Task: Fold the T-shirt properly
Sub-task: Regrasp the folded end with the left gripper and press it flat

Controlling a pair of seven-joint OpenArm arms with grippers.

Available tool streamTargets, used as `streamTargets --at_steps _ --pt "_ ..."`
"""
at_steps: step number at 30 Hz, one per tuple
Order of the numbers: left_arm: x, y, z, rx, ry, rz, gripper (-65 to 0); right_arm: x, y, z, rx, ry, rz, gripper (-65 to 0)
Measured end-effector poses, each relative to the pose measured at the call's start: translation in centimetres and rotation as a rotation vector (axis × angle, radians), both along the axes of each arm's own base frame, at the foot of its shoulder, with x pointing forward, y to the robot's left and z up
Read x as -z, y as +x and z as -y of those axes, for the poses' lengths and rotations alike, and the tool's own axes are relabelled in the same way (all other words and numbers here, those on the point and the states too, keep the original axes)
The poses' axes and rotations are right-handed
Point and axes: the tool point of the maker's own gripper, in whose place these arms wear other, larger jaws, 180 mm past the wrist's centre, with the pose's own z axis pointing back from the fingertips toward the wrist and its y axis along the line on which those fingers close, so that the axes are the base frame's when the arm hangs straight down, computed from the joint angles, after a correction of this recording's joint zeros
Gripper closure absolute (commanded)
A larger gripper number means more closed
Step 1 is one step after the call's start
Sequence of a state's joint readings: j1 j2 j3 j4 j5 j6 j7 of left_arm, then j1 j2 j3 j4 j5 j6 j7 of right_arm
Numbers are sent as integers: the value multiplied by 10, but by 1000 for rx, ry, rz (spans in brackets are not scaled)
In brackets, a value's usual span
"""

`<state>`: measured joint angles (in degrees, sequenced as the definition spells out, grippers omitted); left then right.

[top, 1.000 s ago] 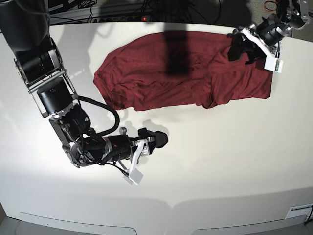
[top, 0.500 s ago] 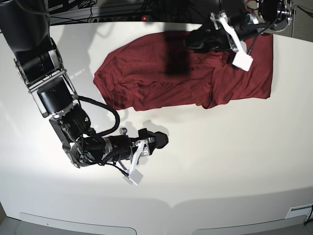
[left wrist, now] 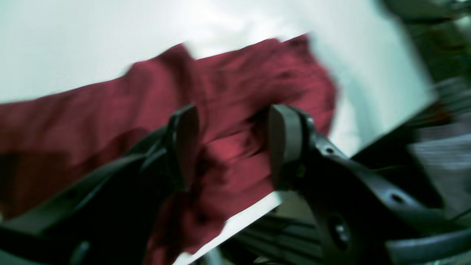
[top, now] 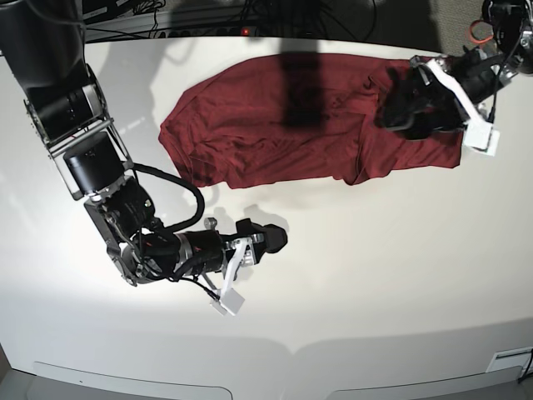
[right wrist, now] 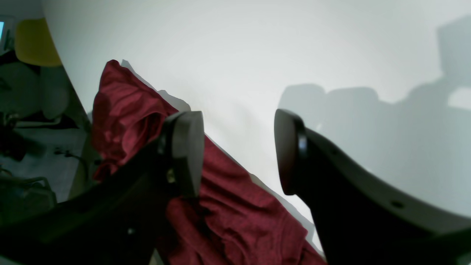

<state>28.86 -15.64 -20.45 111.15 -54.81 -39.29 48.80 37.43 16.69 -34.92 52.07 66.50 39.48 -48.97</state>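
The dark red T-shirt (top: 275, 125) lies spread and wrinkled across the far half of the white table, with a folded bulge at its right part. My left gripper (top: 390, 107) hovers over the shirt's right part. In the blurred left wrist view its jaws (left wrist: 228, 143) stand open, with the shirt's fabric (left wrist: 239, 92) behind them. My right gripper (top: 275, 237) lies low over bare table, in front of the shirt and apart from it. It is open and empty in the right wrist view (right wrist: 239, 147), where the shirt (right wrist: 125, 106) shows to the left.
The white table (top: 375, 275) stretches wide in front of the shirt. Cables and a power strip (top: 166, 25) run along the far edge. Bare table lies to the right of the shirt's right hem (top: 458, 158). The right arm's body (top: 92, 158) occupies the left side.
My left arm swung from the shirt's far right corner to over its upper middle, then back to the right, lower over the shirt's right part. The right arm has not moved.
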Motion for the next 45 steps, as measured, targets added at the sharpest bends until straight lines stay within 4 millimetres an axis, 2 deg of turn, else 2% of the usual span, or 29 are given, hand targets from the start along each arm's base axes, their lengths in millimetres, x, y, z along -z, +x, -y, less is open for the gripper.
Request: streamTargets --at_steps 4,6,8,17,22,25,29,33,38,45 --pt "-7 13 -17 -80 61 109 -290 -1 1 0 5 6 4 -310" --pt "-2 15 -22 -95 122 128 -290 -1 1 -1 5 7 4 -310" --pt "14 13 -23 -126 159 96 -290 -1 1 -1 5 7 4 -310" --pt "97 -4 -9 -288 87 -65 -290 1 0 -1 5 7 0 -310" --pt "101 -1 10 -296 -22 -110 -290 1 -1 -1 5 6 -1 -310" --pt "101 -10 29 -267 -96 -151 -290 1 -1 -1 5 7 -1 -310" --pt "105 -22 53 -189 -106 -205 -290 1 0 0 6 6 0 -310" --pt "104 -33 60 -164 -106 -216 -290 0 0 -1 9 11 2 -310" --pt "97 -20 37 -141 45 -110 -290 0 0 -1 8 10 2 -310" --pt "100 1 -24 -216 257 -71 -290 5 -4 0 7 7 -11 -310"
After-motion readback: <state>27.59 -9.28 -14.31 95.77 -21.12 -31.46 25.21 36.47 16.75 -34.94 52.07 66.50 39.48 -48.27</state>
